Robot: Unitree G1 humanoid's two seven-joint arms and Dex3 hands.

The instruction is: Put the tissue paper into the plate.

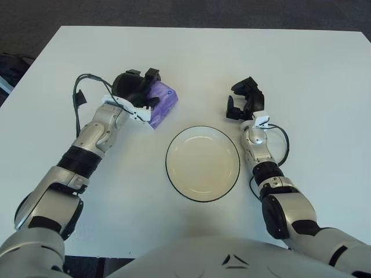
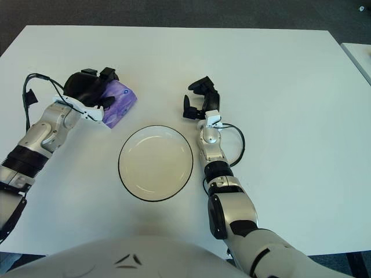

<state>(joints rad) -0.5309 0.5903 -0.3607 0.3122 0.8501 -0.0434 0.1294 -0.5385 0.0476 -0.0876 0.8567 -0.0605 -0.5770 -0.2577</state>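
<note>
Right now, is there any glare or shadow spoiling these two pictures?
Left eye view: even light, no glare on the white table; the plate shows only soft shading inside its rim. Right eye view: the left hand partly covers the purple tissue pack.

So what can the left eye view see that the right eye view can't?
Only the left eye view: a dark thing off the table's left edge. Only the right eye view: a second white surface past the table's right edge. Both: the left robot hand gripping the purple tissue pack, the empty plate, and the idle right robot hand beside it.
</note>
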